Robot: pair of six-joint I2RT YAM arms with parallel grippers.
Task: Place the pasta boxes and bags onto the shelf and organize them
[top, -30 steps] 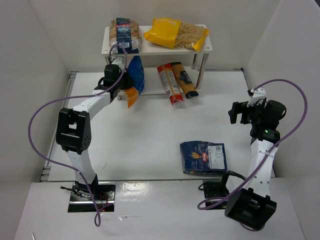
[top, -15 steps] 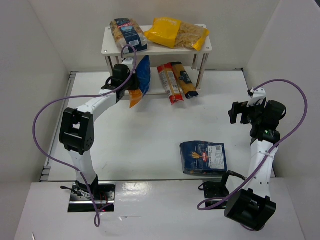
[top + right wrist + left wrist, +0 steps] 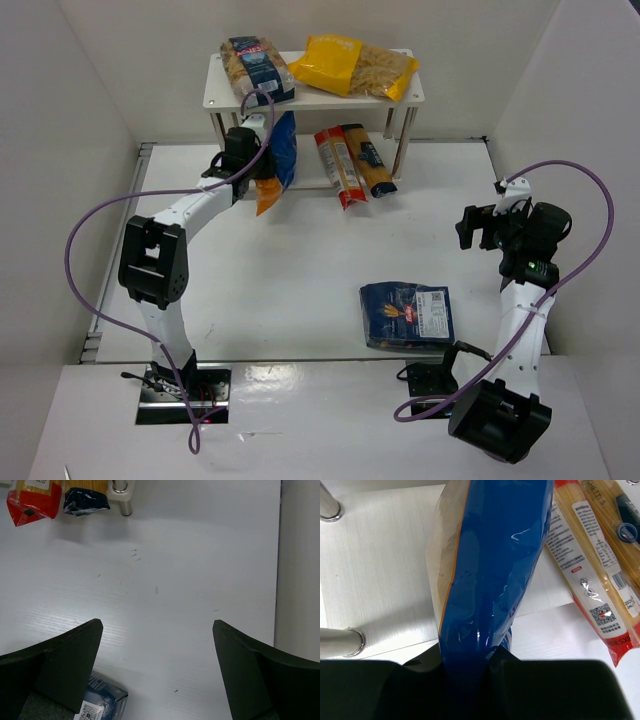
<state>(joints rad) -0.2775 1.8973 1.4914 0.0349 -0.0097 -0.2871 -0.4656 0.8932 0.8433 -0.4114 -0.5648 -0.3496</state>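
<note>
Eleven o'clock: shelving blue-and-orange bag [image 3: 278,150], pinched in left gripper [image 3: 470,665], on shelf's [image 3: 410,95] lower tier, left of long packets [image 3: 350,165]. Next, likely: push deeper, release. Five o'clock: flat dark blue pack [image 3: 405,313], unshelved. Three o'clock: right gripper [image 3: 156,625], spread wide.

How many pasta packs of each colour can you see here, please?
Blue-and-orange bag: 1
Blue-labelled clear bag: 1
Yellow bag: 1
Red spaghetti packet: 1
Orange spaghetti packet: 1
Dark blue pack: 1
Total: 6
</note>
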